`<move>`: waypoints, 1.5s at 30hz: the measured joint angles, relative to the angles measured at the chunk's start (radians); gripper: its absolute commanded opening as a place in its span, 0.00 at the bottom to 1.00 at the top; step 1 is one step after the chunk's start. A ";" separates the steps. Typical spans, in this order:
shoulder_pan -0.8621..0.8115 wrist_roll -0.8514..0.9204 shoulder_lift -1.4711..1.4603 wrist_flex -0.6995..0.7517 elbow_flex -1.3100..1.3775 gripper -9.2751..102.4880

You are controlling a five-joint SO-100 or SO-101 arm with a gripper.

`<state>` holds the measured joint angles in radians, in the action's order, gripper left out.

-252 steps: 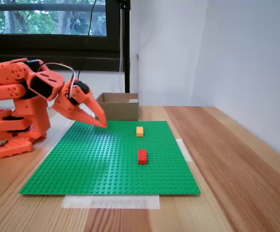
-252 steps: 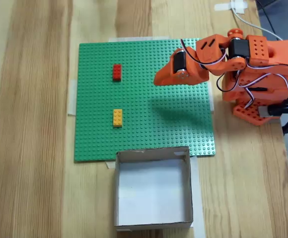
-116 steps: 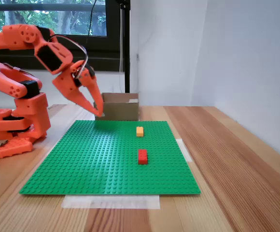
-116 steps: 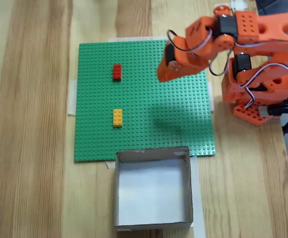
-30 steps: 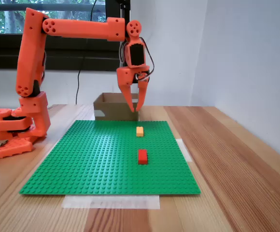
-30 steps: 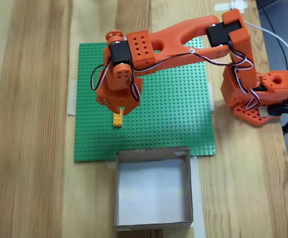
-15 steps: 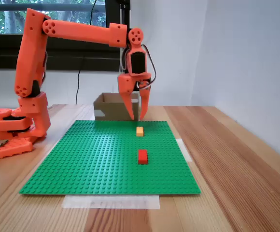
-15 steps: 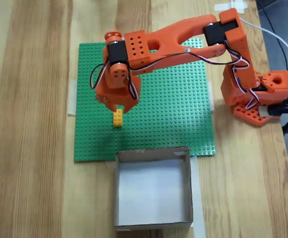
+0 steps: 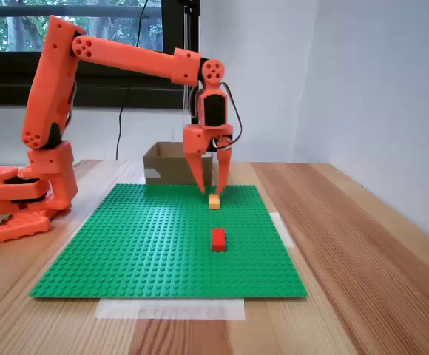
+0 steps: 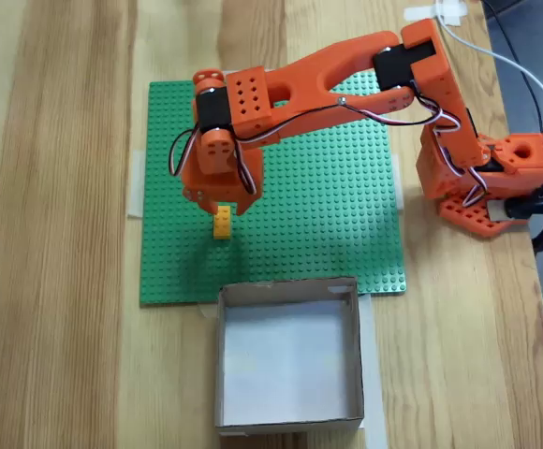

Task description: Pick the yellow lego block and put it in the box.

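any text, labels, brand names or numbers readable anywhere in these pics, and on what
No readable text in either fixed view.
The box has a pale patch on its side, too small to show any print.
The orange arm, the green baseplate, the yellow lego block and the red brick show no markings.
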<state>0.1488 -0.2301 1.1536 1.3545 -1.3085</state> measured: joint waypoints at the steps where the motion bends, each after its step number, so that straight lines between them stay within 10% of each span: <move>1: -0.005 0.008 -0.005 -0.003 0.000 0.19; 45: 0.002 0.021 -0.051 -0.071 -0.025 0.24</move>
<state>0.1503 -0.2086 1.1029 1.2839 -1.3330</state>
